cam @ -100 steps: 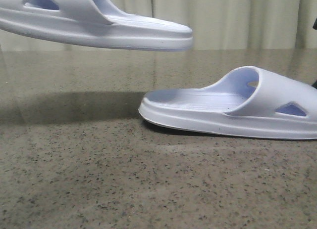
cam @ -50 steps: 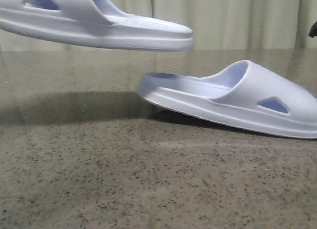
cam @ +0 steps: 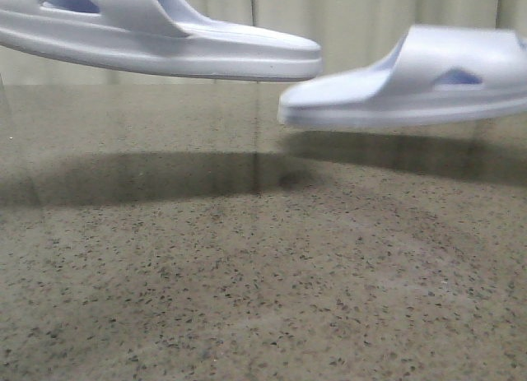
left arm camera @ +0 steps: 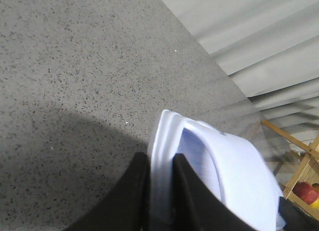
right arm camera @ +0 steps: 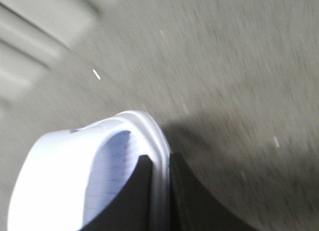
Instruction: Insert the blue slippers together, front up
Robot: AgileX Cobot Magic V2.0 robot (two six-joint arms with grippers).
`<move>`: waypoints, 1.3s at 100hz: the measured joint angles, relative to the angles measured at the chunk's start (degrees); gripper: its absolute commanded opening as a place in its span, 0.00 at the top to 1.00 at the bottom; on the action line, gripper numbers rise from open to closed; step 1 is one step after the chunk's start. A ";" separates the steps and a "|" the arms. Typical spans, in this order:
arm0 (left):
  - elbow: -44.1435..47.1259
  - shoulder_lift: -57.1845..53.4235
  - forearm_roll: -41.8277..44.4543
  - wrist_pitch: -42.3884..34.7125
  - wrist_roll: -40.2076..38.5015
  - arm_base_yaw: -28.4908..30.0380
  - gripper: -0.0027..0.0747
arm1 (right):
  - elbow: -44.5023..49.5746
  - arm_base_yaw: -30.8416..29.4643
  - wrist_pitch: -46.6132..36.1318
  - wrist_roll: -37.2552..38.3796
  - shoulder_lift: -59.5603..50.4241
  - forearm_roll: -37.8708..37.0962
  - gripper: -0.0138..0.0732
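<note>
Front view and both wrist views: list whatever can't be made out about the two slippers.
- Left slipper: strap end cut off by the front view's left edge.
- Right slipper: motion-blurred in the front view and the right wrist view.
- Both soles: clamped rims hidden behind the black fingers in the wrist views.

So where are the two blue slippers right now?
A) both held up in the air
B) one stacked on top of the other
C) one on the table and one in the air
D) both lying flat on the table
A: in the front view the left slipper and the right slipper both hang above the table, each with its shadow below, apart from one another.
</note>
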 measured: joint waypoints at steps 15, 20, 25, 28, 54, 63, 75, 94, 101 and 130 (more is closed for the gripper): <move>0.00 0.00 -0.21 0.47 0.00 0.00 0.93 | 0.00 0.00 -7.15 0.00 -4.69 0.00 0.96; 0.00 0.00 -0.21 0.59 0.00 0.00 0.93 | -0.10 0.00 -7.44 0.00 -6.20 0.00 0.96; 0.00 0.00 -0.21 0.66 0.00 0.00 0.93 | -0.72 0.00 -6.68 -0.12 -7.66 0.00 0.96; 0.00 0.00 -0.21 0.66 0.00 0.00 0.93 | -1.21 0.00 -5.61 -0.12 -8.47 0.00 0.96; 0.00 0.00 -0.33 0.80 0.00 0.00 0.93 | -6.53 0.00 11.13 -0.12 -14.20 0.23 0.96; 0.00 0.00 -0.36 1.08 0.00 0.00 0.93 | -8.02 0.00 16.96 -0.12 -14.80 0.23 0.96; 0.00 0.00 -0.86 2.32 0.00 0.00 0.93 | -9.01 0.00 23.21 -0.12 -14.89 0.23 0.96; 0.00 0.00 -1.07 5.14 0.00 0.00 0.93 | -9.15 0.00 28.85 -0.24 -14.92 0.46 0.96; 0.00 0.00 -1.07 6.26 0.00 0.00 0.93 | -9.15 0.00 29.73 -0.24 -14.92 0.46 0.96; 0.00 0.00 -1.38 10.28 0.00 0.08 0.93 | -9.15 0.00 32.41 -1.19 -14.92 0.94 0.96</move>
